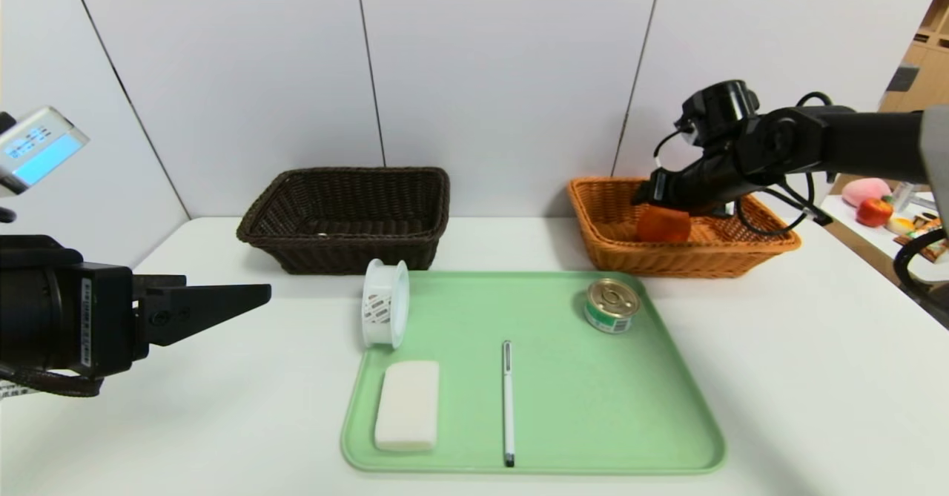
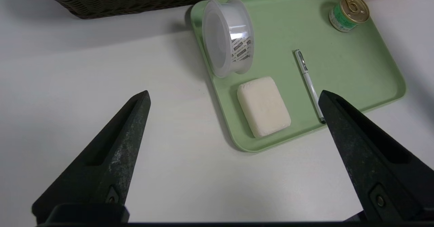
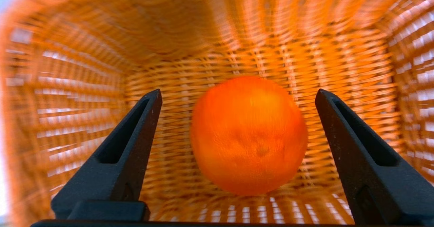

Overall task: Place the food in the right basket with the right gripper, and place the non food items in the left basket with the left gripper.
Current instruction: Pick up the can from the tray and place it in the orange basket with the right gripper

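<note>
My right gripper hangs open over the orange wicker basket at the right. An orange is inside the basket just below it; in the right wrist view the orange lies between the spread fingers of the gripper, touching neither. On the green tray are a green can, a white pen, a white soap bar and a clear round container on its edge. My left gripper is open and empty over the table left of the tray.
The dark wicker basket stands at the back left, behind the tray. The left wrist view shows my left gripper, the soap, container, pen and can. A side table with toy fruit is at the far right.
</note>
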You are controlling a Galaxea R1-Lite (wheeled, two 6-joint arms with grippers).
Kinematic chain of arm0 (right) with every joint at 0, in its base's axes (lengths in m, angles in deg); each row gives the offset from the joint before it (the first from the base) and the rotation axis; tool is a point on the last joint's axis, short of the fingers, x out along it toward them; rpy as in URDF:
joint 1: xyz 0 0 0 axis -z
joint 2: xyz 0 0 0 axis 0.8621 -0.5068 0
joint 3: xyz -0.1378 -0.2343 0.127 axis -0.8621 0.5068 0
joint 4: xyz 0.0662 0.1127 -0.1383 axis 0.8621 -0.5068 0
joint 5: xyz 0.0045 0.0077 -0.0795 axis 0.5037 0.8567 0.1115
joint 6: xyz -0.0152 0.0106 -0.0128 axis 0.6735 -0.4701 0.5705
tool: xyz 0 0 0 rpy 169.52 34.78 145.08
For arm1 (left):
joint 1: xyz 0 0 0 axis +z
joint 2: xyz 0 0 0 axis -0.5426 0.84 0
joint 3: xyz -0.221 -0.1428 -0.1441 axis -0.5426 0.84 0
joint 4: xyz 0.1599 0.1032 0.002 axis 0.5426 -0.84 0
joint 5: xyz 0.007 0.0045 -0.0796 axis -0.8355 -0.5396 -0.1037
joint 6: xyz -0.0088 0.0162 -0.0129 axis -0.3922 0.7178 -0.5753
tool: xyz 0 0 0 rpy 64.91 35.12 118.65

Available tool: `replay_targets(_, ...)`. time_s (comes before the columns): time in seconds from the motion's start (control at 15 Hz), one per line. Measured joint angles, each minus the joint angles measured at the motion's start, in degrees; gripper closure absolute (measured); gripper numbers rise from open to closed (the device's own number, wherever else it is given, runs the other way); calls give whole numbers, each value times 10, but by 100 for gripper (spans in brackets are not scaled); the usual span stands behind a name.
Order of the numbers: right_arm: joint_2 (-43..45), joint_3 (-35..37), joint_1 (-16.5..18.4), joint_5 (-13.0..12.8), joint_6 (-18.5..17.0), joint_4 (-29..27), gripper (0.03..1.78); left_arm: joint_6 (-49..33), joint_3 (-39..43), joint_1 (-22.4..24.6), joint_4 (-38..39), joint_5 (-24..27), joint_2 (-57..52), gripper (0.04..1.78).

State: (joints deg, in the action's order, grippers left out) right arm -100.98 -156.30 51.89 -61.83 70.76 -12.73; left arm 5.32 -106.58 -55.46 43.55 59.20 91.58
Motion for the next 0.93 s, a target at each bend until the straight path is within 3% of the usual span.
replay_targets(0.27, 92, 0, -27, 1, 8, -34, 18, 0, -2, -1, 22, -11, 9, 7)
replay_targets(0.4, 150, 12, -55, 6, -5, -73, 17, -2, -2, -1, 52, -38, 17, 7)
replay_targets(0.67, 268, 141, -122, 23, -52, -94, 14, -4, 15, -1, 103, -54, 26, 7)
replay_targets(0.93, 367, 236, -173, 19, -33, -103, 12, -5, 34, -1, 118, -52, 28, 7)
